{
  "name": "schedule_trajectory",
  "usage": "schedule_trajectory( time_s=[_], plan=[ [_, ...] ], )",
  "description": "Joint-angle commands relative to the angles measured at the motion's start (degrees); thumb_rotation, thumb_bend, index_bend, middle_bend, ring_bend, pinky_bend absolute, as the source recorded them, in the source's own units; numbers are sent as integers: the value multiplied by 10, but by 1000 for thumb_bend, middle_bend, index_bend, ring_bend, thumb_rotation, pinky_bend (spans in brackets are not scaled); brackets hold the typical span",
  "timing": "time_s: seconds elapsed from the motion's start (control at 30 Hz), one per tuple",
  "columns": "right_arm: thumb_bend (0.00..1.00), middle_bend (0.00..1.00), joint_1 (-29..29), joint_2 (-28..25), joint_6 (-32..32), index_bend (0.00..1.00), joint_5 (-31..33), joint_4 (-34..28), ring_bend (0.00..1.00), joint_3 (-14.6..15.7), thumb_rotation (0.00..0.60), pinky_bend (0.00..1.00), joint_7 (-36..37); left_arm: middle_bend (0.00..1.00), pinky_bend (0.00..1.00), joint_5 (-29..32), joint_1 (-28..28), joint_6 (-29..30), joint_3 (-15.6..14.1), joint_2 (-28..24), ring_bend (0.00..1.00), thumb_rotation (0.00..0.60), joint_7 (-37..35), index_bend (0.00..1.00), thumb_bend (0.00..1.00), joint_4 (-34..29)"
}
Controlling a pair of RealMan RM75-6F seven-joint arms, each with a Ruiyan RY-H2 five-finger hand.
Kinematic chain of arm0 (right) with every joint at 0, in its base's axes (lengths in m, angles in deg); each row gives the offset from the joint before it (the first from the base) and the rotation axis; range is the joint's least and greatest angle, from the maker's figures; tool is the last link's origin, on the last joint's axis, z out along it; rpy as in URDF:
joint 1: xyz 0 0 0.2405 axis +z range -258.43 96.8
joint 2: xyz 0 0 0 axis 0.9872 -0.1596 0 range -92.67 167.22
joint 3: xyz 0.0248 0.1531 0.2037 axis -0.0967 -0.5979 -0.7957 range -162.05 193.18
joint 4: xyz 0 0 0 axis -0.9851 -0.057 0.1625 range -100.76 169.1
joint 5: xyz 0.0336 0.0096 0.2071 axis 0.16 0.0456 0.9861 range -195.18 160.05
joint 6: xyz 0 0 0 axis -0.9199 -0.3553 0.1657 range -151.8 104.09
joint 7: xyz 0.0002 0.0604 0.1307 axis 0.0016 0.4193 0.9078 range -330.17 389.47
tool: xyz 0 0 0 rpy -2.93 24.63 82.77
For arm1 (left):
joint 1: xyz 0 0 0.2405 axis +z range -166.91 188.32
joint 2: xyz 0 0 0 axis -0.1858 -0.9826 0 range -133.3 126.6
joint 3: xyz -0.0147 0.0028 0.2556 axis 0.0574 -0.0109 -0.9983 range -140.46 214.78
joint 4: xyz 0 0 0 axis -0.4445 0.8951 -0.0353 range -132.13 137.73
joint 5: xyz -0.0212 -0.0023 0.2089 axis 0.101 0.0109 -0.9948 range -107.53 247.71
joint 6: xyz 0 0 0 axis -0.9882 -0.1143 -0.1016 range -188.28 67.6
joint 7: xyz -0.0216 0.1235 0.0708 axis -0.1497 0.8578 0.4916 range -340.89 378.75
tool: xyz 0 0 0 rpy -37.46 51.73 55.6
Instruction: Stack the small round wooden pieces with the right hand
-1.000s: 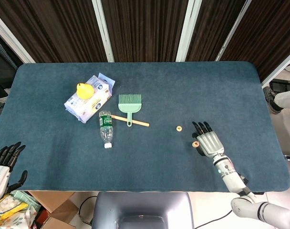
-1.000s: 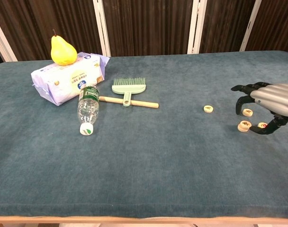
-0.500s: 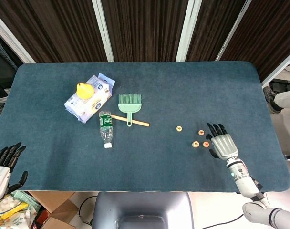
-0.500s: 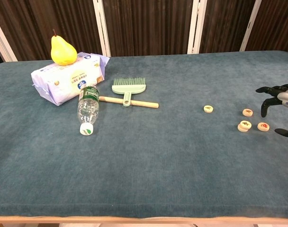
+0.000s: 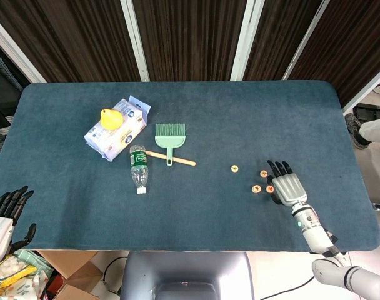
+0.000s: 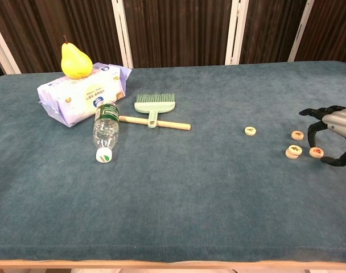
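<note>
- Sliding back toward the wooden pieces since half a second ago, the right hand (image 6: 335,133) is hovering over the blue table (image 5: 196,112), fingers spread and arched, gripping nothing.
- Its dark fingertips (image 6: 313,120) are hanging just beside the nearest wooden piece (image 6: 316,152), without plainly touching it.
- Five small round wooden pieces are lying flat on the cloth: pale discs with red or dark marks on top.
- Two are sitting touching or overlapping (image 6: 293,151) just left of that nearest disc; another (image 6: 297,135) is lying just behind them.
- A lone disc (image 6: 250,131) is resting farther left, toward the green brush (image 6: 155,108).
- Over the table's near left corner, the left hand (image 5: 4,215) is hanging with fingers apart, holding nothing.
</note>
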Motion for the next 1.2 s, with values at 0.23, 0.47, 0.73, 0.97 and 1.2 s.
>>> schedule_trajectory(
  time_s=[0.23, 0.47, 0.73, 0.97, 1.2],
  plan=[
    [462, 45, 3, 5, -5, 589, 1, 3, 0, -1, 600, 0, -3, 0, 0, 1, -1, -2, 0, 0, 0, 600, 1, 0, 482, 0],
    [463, 42, 3, 5, -3, 623, 0, 0, 0, -3, 600, 0, -1, 0, 0, 1, -1, -3, 0, 0, 0, 600, 1, 0, 482, 0],
    [463, 42, -6, -15, 36, 633, -22, -37, 0, -3, 600, 0, 6, 0, 0, 0, -1, -2, 0, 0, 0, 600, -1, 0, 483, 0],
    [463, 42, -8, -25, 54, 633, -32, -60, 0, -4, 600, 0, -2, 0, 0, 0, 0, -1, 0, 0, 0, 600, -1, 0, 482, 0],
    [463, 42, 12, -6, 23, 633, -14, -58, 0, -17, 600, 0, -18, 0, 0, -2, 1, 1, -1, -1, 0, 600, -2, 0, 482, 0]
  ],
)
